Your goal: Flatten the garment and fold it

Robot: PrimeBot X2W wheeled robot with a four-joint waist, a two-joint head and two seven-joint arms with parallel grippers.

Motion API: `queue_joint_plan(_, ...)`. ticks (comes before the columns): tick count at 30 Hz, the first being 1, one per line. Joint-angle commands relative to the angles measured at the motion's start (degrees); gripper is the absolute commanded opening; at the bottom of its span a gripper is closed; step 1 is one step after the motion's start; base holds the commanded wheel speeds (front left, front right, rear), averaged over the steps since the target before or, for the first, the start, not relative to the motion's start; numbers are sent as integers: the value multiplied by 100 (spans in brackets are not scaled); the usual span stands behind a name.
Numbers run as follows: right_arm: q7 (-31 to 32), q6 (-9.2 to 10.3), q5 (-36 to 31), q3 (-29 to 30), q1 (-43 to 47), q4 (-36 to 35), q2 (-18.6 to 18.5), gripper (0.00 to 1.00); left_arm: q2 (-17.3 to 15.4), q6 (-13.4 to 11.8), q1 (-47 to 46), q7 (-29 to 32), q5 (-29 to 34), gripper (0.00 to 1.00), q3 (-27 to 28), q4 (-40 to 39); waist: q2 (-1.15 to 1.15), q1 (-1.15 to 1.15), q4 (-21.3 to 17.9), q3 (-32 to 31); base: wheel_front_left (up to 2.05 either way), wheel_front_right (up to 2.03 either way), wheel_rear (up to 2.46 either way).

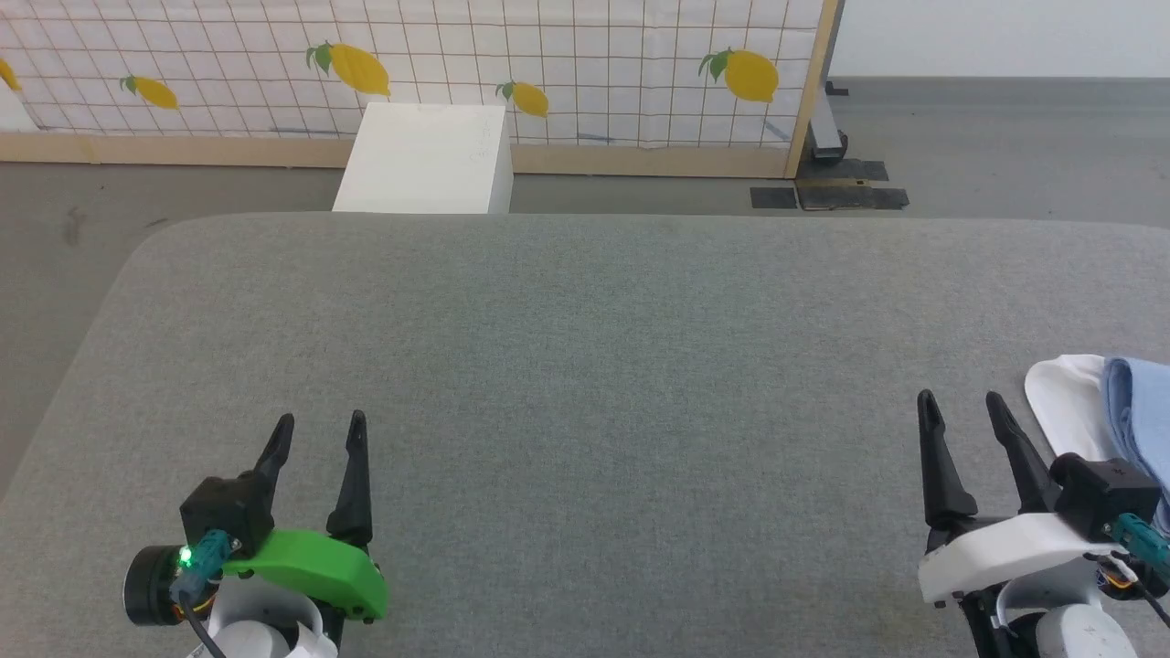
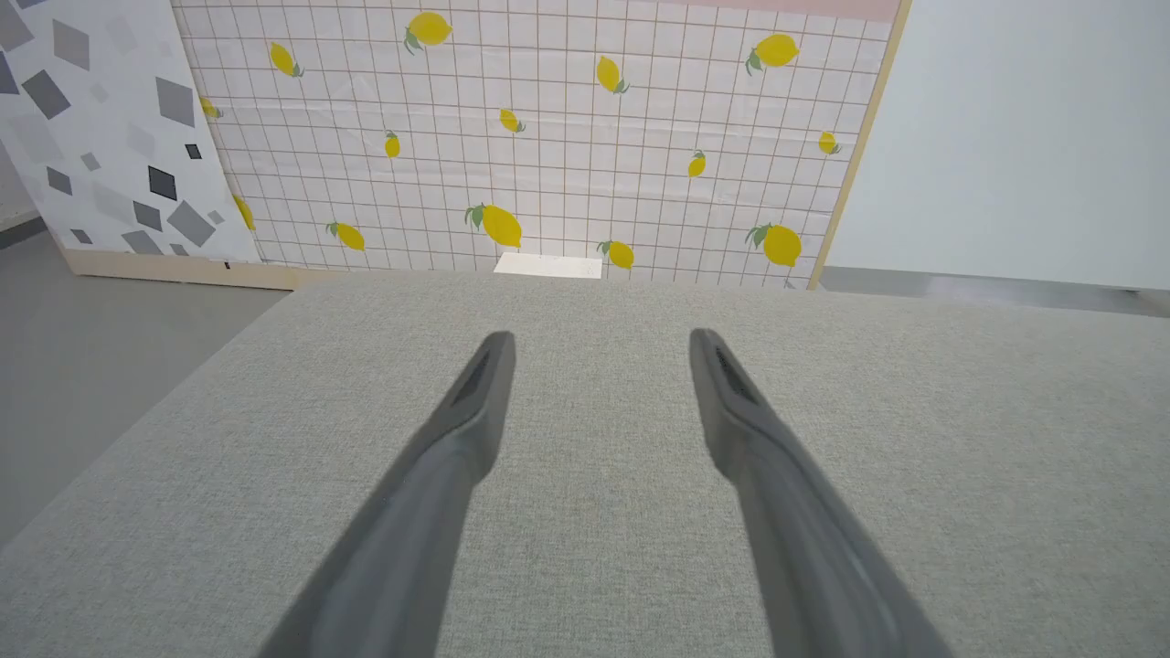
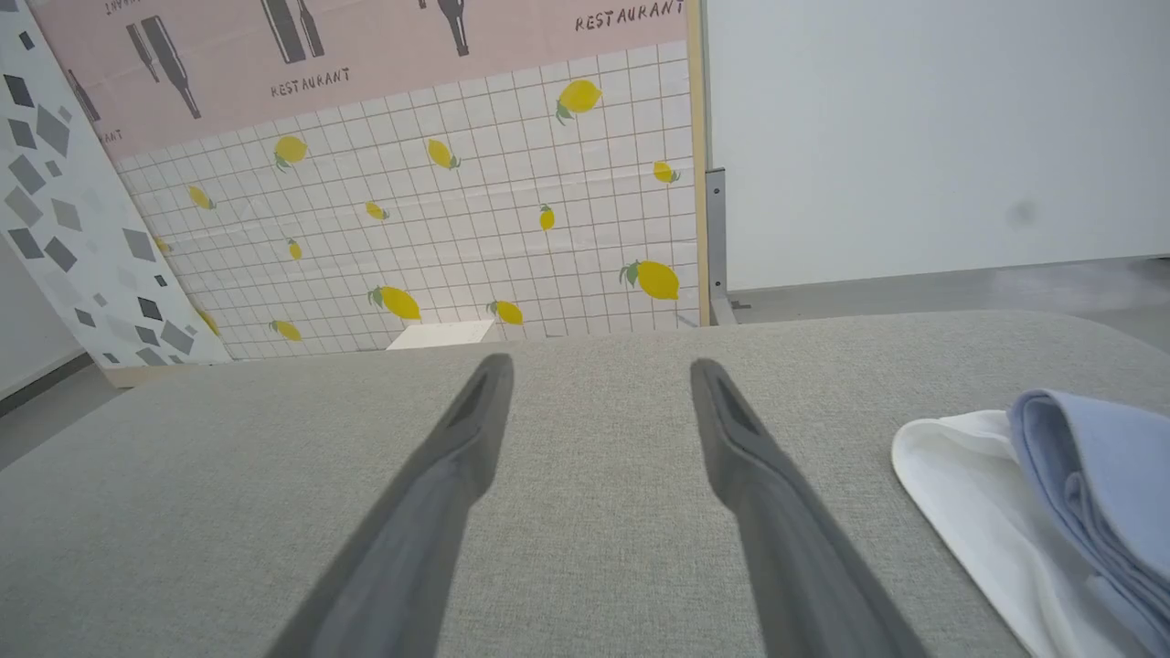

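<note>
Currently, item 1, garment [image 1: 1138, 407]: folded on the table [image 1: 585, 366], just beside my right pincer [image 1: 959, 397], on its right; long axis untellable. Right pincer: spread, empty. Left pincer [image 1: 322, 418]: spread, empty, well apart to the right pincer's left. Judgement: right arm nearer, should reach first.

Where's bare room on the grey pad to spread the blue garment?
The middle of the grey fabric-covered surface is bare, from the open left gripper across to the open right gripper and up to the far edge by the white box. Crowded only at the right edge, where the folded light blue and white garment lies beside the right gripper.
</note>
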State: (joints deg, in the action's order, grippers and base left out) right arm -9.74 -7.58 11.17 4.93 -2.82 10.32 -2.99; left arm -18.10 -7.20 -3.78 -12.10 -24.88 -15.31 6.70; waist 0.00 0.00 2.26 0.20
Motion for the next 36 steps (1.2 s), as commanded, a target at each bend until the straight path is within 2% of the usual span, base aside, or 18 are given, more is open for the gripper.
queue_joint_plan(1, 8, 9, 39, -9, 57, 2, 11, 100, -50, -35, -99, -6, -88, 100, -3, 0, 0, 0, -6, -3, 0, 0, 0)
queue_joint_plan(22, 30, 9, 35, 13, 49, -24, 12, 100, -70, -89, -122, -13, -139, 100, -68, -5, 0, 0, 3, 15, 0, 0, 0)
queue_joint_plan(23, 24, -1, 23, 11, -1, -4, -2, 0, -22, -48, -12, 0, -141, 0, -63, -3, 0, 1, 1, 13, 0, 0, 0)
queue_joint_plan(36, 103, 1, -71, -30, 23, -87, -1, 0, 112, 15, 24, 100, 77, 0, 69, -57, 0, 0, -18, 11, 0, 0, 0)
